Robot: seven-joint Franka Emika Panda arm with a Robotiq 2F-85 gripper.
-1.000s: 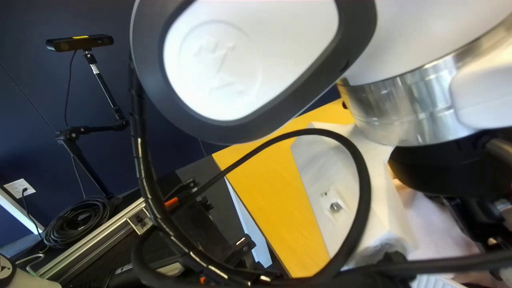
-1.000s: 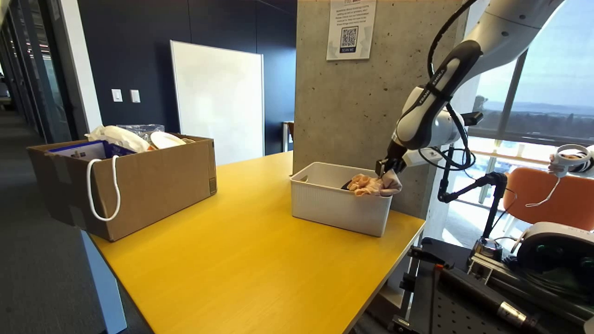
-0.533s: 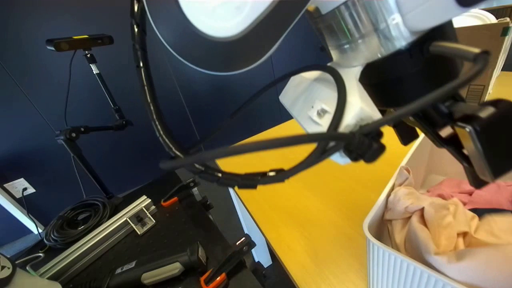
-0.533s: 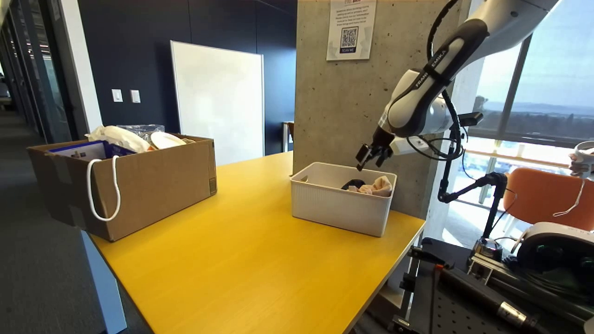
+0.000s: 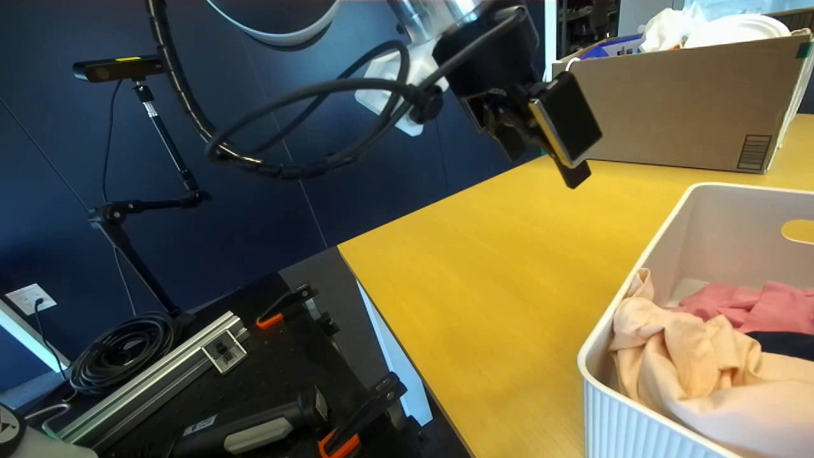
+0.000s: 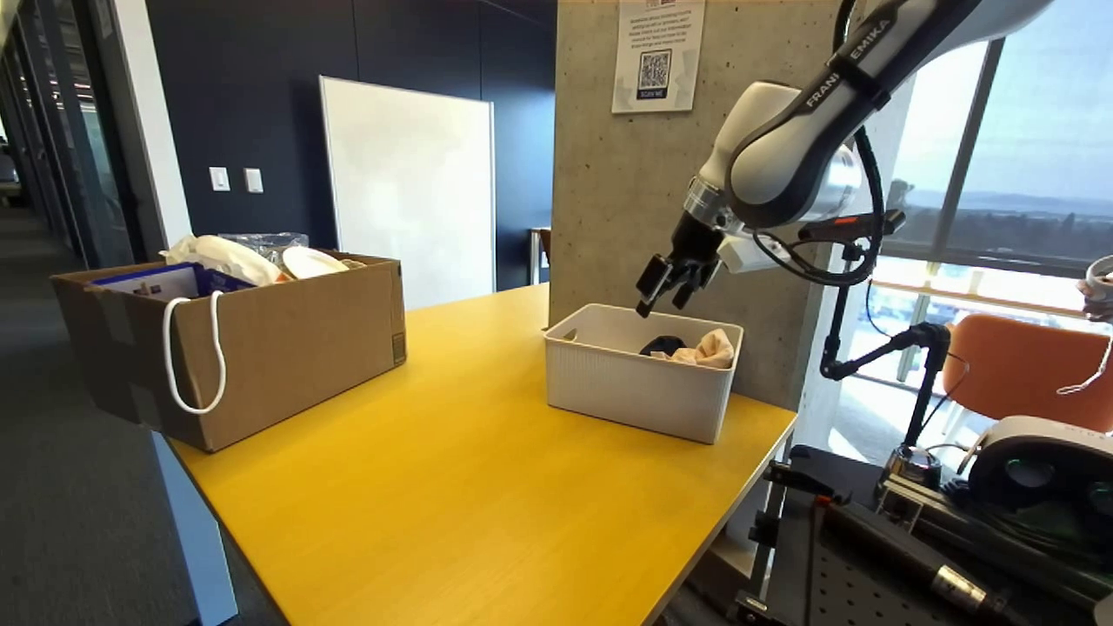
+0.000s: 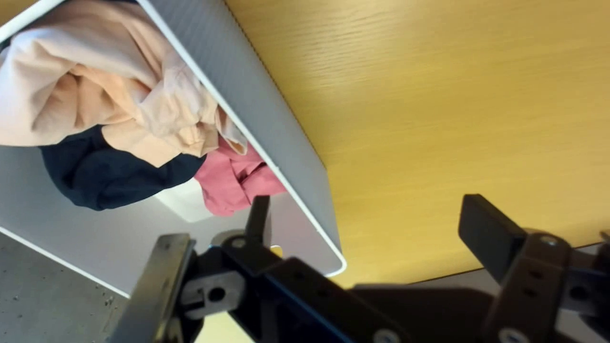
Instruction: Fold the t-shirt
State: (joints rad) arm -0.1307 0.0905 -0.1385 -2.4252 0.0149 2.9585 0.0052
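Lying w/in bin (image 6: 633, 393), t-shirt (image 6: 709, 350) pt. hidden

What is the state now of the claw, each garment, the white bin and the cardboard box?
Claw: open, holding nothing.
White bin: upright, uncovered, partly filled.
Cream t-shirt: crumpled inside the bin, not folded.
Navy garment: bunched, partly under the t-shirt.
Pink garment: crumpled, partly covered.
Cardboard box: open, contents rising above its rim.

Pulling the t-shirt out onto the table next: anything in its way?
Yes, the long side of the bin. The t-shirt lies inside and would likely need lifting over that side to reach the table. Nothing visible covers the t-shirt.
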